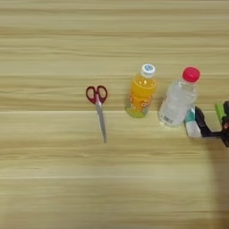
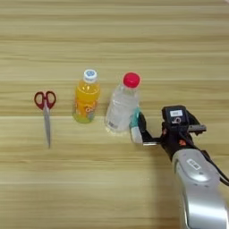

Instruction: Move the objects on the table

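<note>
Silver forearm fills the corner nearest the camera, rising from the bottom edge toward the clear bottle with the red cap, which serves as the landmark. Its black hand sits just right of that bottle's base, and one finger lies against the teal-and-white glue-stick tube; the other finger is hidden, so whether the hand is spread, pressed together or already pinching the tube cannot be told. The tube leans close against the bottle's right side, which probably explains the low, sideways approach. In the left eye view a light-green block shows right of the hand at the picture's edge. Left of the clear bottle, just beside it, stands the orange juice bottle, upright with a pale cap; its label shows colours but no readable words, and the clear bottle's label is equally unreadable. Well left of both, red-handled scissors lie flat on the wooden worktop, blades toward the camera. A small tag on the wrist block bears no legible print.
</note>
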### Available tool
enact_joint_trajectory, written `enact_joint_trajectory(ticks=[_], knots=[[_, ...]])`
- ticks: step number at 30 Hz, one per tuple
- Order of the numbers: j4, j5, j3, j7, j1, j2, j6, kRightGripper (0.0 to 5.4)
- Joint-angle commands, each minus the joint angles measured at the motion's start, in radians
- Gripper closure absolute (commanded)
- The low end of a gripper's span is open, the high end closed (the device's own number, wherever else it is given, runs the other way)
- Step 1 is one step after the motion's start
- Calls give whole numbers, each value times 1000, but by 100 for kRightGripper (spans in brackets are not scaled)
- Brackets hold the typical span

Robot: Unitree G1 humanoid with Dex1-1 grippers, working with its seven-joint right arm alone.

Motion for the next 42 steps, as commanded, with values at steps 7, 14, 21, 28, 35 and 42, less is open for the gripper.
enact_joint_trajectory(ticks=[7, 14, 21, 28, 35, 42], knots=[[-144, 5, 24, 12, 50, -1, 16, 4], [-177, -5, 47, 29, 81, -4, 46, 4], [-156, -16, 76, 30, 101, 1, 38, 4], [-116, -21, 82, 29, 95, 0, 23, 4], [-51, -19, 82, 27, 76, 2, 5, 4], [8, -22, 87, 28, 59, 2, -21, 4]])
